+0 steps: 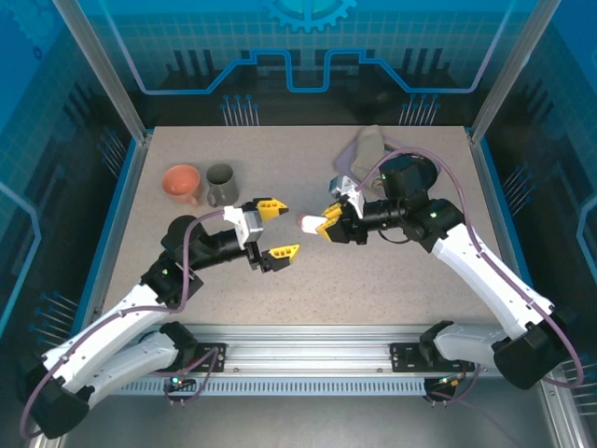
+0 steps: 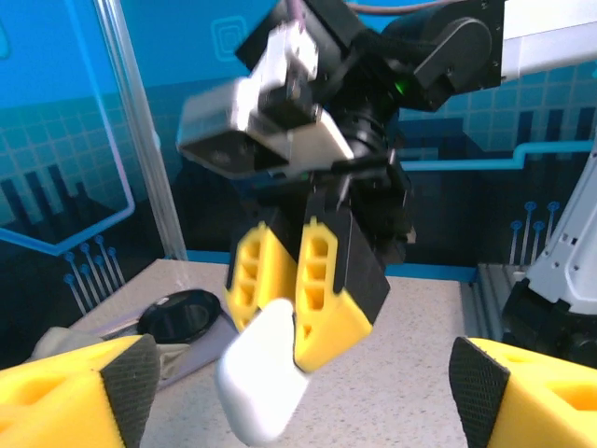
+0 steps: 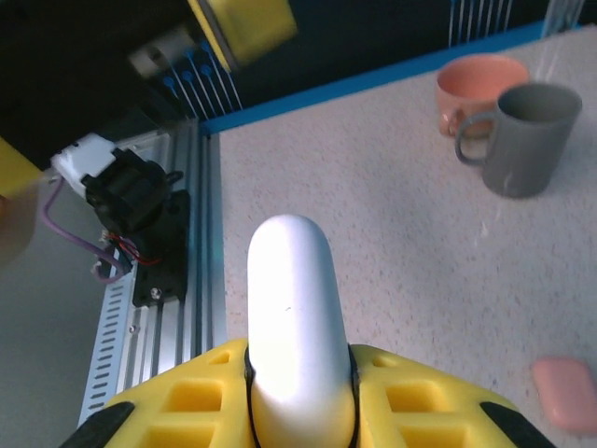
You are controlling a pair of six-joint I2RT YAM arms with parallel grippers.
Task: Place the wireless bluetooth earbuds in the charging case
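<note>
One orange mug (image 1: 182,182) beside grey mug (image 1: 221,185), left pincer (image 1: 280,231) agape, right pincer (image 1: 322,221) tight around white case (image 3: 289,308).

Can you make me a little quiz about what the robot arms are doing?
1. True or false: the left gripper is squeezed shut.
2. What stands next to the orange mug? A) a grey mug B) a green bottle C) a blue plate
3. Fill in: the white charging case is pinched by the ____ gripper.
Key: 1 false, its jaws gape open; 2 A; 3 right, the right gripper.
</note>
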